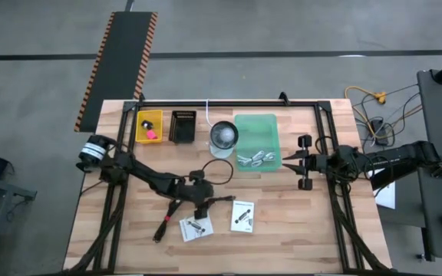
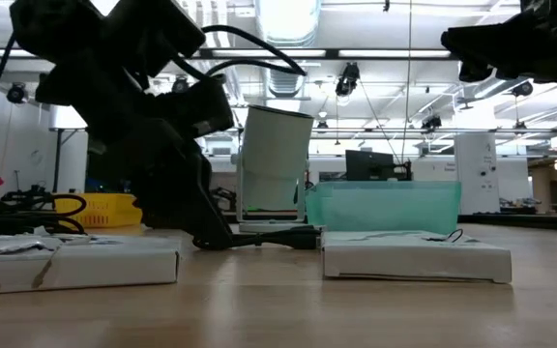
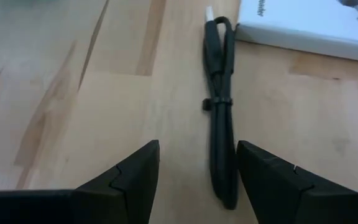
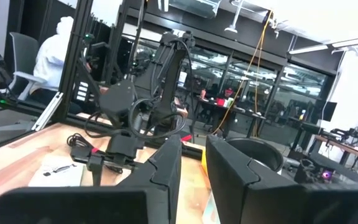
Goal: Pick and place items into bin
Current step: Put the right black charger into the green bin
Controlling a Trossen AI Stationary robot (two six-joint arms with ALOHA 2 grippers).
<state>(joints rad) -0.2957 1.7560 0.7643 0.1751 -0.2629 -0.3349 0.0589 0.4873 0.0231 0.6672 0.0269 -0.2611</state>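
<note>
Left fingers: the left gripper (image 3: 191, 180) stands spread, its two dark fingers (image 3: 135, 177) on either side of the bundled black cable (image 3: 219, 118), not yet pinching it; whether they touch it I cannot tell.
Right fingers: the right gripper (image 4: 191, 174) shows only a narrow gap and nothing between the fingers; it hangs above the table just beside the green bin (image 1: 257, 140).
Step in hand: by my reading, the left arm is lining up to pick the cable, low over the table (image 1: 298, 238) near its front middle.
Cable position: it lies flat on the wood, tied at its middle, one end near the corner of a white packet (image 3: 316, 25).
Other items: two white packets (image 1: 242, 215) lie side by side at the front; bundled white cables (image 1: 255, 159) already sit in the bin.
Next move: probably settle lower so the cable sits between the pads, close, lift, then carry it back toward the bin.
Risk: the cable lies nearer one finger than the other, so closing may push it sideways or catch only one strand.
</note>
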